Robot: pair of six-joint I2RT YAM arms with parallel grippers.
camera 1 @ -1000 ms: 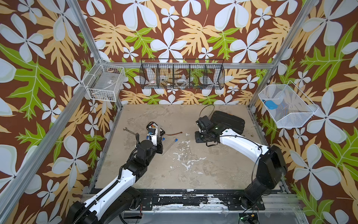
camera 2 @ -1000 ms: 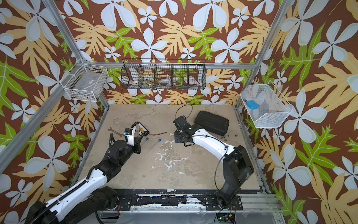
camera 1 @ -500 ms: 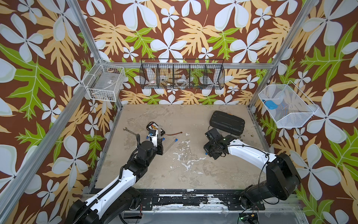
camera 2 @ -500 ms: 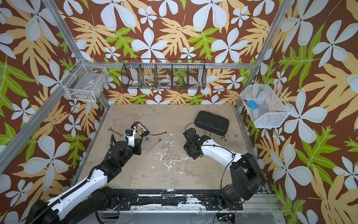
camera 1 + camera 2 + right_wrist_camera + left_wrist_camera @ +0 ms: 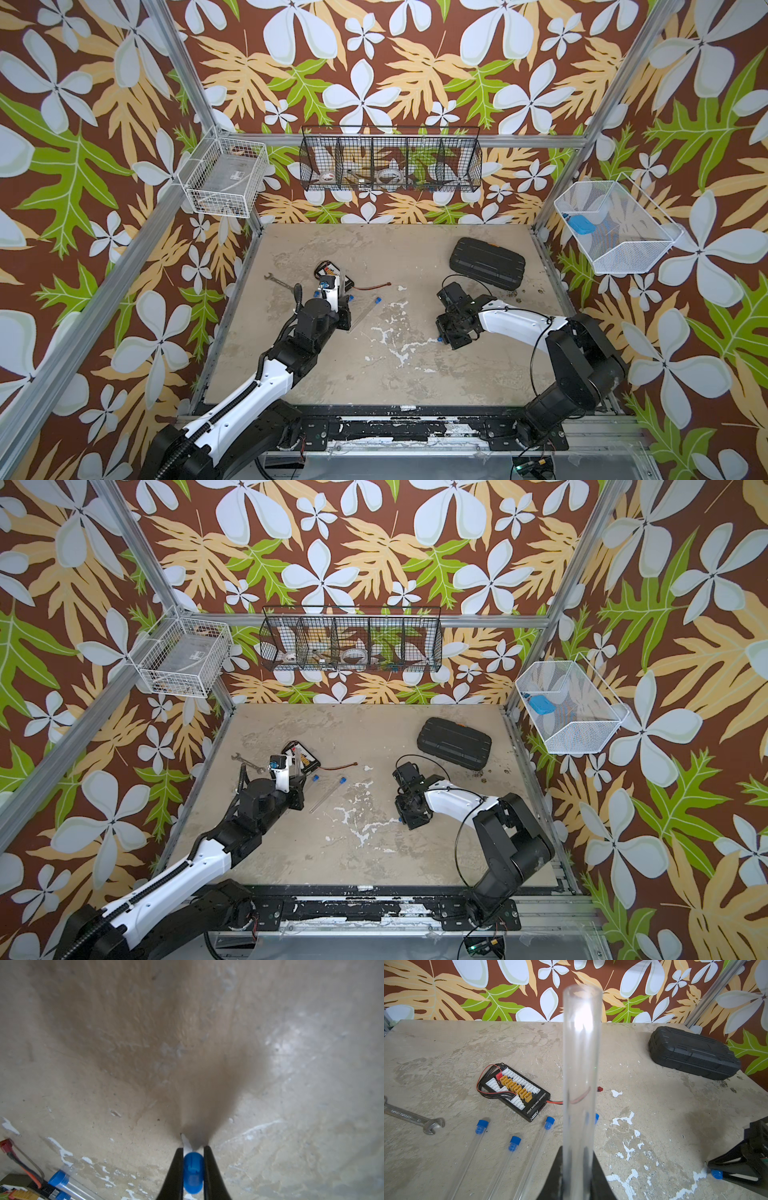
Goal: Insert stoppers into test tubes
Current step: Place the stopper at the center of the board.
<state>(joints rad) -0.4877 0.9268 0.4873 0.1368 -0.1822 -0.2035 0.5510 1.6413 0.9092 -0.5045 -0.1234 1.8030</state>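
1. Looking down in both top views, we see two robot arms reaching over a worn beige table (image 5: 415,374). The left arm is at the middle-left and the right arm at the middle-right, well apart.
2. We find the left gripper (image 5: 577,1151) clenched around the lower part of a clear test tube (image 5: 581,1064). The tube stands upright above the black fingers, and its top end is open.
3. We find the right gripper (image 5: 193,1148) pointing down at the table and pinching a small bright-blue stopper (image 5: 193,1172) between its two black fingers (image 5: 174,1178).
4. In the left wrist view, that stopper sits at the right gripper's tips, down at the table surface. We cannot tell whether it touches the table.
5. Near the left gripper, we see three capped tubes (image 5: 471,1155) lying flat on the table, each with a blue plug in its end. A fourth blue plug shows partly behind the upright tube.
6. Just beyond the lying tubes rests a black connector board (image 5: 517,1089) with yellow sockets and red and black wires.
7. A silver wrench (image 5: 278,282) lies flat between the board and the table's left edge.
8. A black ribbed case (image 5: 486,264) lies near the table's far right corner, beyond the right gripper.
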